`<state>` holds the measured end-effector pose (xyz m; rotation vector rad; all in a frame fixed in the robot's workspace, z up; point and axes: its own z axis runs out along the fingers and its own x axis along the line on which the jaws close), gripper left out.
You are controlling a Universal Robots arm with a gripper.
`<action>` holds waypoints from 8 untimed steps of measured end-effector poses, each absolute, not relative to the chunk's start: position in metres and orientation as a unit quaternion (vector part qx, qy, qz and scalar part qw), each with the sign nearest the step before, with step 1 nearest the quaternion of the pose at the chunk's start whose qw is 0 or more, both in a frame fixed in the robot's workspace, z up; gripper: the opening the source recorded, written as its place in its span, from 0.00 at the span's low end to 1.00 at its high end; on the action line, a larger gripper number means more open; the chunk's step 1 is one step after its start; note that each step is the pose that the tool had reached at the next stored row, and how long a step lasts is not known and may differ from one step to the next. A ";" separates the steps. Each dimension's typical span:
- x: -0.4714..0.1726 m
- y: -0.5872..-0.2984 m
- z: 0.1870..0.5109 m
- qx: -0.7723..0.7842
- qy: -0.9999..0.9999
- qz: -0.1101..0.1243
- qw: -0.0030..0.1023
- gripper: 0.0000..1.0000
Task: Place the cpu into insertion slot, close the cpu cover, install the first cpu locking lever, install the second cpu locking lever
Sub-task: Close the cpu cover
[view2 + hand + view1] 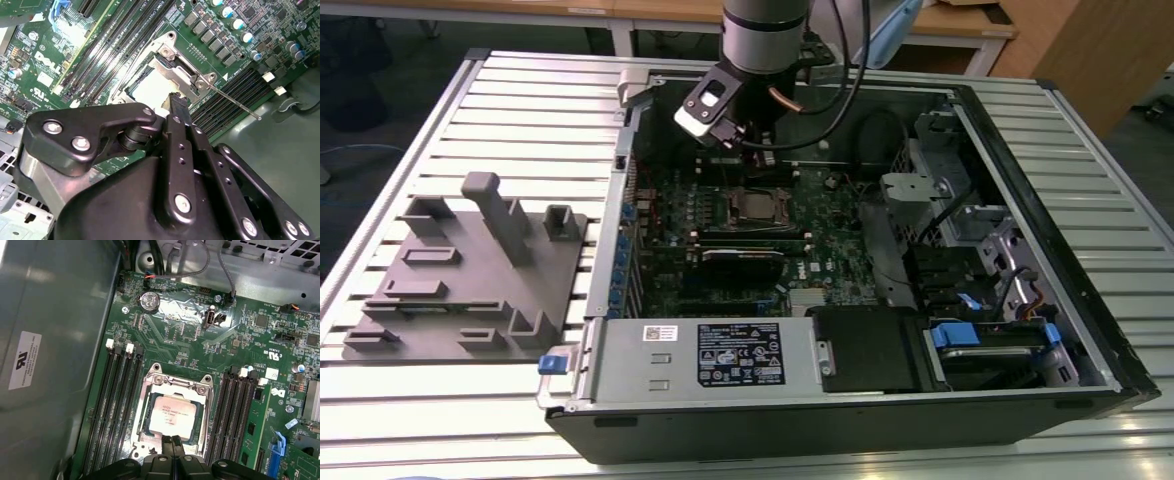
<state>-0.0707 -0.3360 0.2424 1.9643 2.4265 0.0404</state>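
The cpu [172, 415], a pale square chip, lies flat in the insertion slot [754, 205] in the middle of the green motherboard. The cpu cover [176, 386], a metal frame with a square window, lies down around the chip. A thin metal locking lever [235, 102] sticks out at an angle from one corner of the socket. My gripper [172, 446] hovers just above the socket's edge, its two black fingers [179, 102] pressed together with nothing between them. In the exterior view the gripper [750, 160] hangs inside the open case, just behind the socket.
Long black memory slots [122, 400] flank the socket on both sides. A black card [744, 255] lies in front of it. The case also holds a grey power supply [707, 355] and a drive cage [974, 335]. A grey fixture block [467, 270] stands on the slatted table at the exterior view's left.
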 end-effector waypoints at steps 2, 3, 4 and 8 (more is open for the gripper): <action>-0.071 -0.336 0.242 0.626 0.780 0.013 0.010 0.10; -0.071 -0.336 0.242 0.623 0.782 0.013 0.010 0.10; -0.071 -0.336 0.242 0.620 0.784 0.013 0.010 0.10; -0.071 -0.336 0.242 0.602 0.798 0.013 0.009 0.10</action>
